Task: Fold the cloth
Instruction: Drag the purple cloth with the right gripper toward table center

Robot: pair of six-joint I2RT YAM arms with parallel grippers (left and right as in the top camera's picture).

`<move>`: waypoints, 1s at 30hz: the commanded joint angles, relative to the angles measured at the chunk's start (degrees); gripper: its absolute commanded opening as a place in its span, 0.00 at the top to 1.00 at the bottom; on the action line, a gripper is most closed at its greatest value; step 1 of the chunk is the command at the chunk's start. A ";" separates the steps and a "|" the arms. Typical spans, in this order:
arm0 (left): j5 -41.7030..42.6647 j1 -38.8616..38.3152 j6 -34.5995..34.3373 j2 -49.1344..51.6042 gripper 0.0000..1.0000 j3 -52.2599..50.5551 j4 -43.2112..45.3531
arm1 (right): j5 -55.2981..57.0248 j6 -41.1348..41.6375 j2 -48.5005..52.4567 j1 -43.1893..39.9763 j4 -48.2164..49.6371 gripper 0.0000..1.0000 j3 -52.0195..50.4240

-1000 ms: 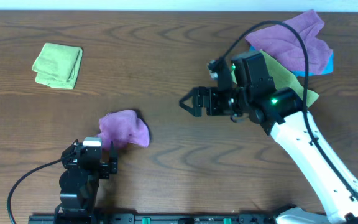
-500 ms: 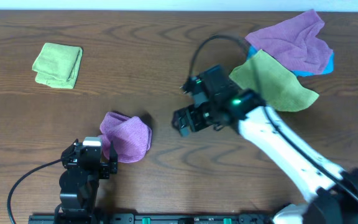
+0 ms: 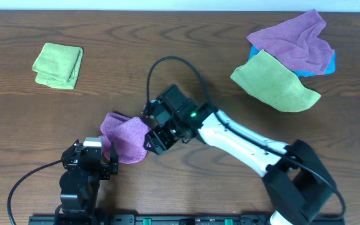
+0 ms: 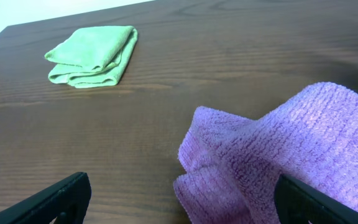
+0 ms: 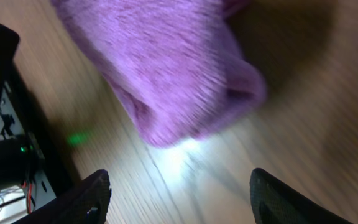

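Overhead shows me the cloth bunched in a lump, well apart from the folded green cloth. Its long axis runs diagonally, one end pointing roughly back at that green cloth. My right gripper sits at the lump's side farthest from the green cloth, fingers spread, gripping nothing. My left gripper is spread too, at the lump's edge.

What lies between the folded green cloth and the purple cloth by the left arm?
Bare tabletop only, from folded green cloth to purple cloth; left wrist view shows it.
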 commanded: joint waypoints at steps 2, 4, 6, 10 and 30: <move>0.02 0.39 0.81 -0.42 0.05 -1.05 -0.11 | -1.36 2.82 2.25 2.10 4.85 0.32 -0.24; 0.02 0.39 0.81 -0.42 0.05 -1.05 -0.13 | -0.28 3.54 2.95 2.60 7.10 0.40 -0.24; 0.02 0.39 0.81 -0.42 0.05 -1.05 -0.11 | 1.57 5.27 3.65 2.71 8.79 0.57 -0.24; 0.02 0.39 0.81 -0.42 0.05 -1.05 -0.13 | 1.92 7.13 4.31 2.56 10.95 0.99 -0.22; 0.02 0.39 0.81 -0.42 0.05 -1.05 -0.11 | 34.34 22.86 4.17 -21.49 -27.71 0.78 24.52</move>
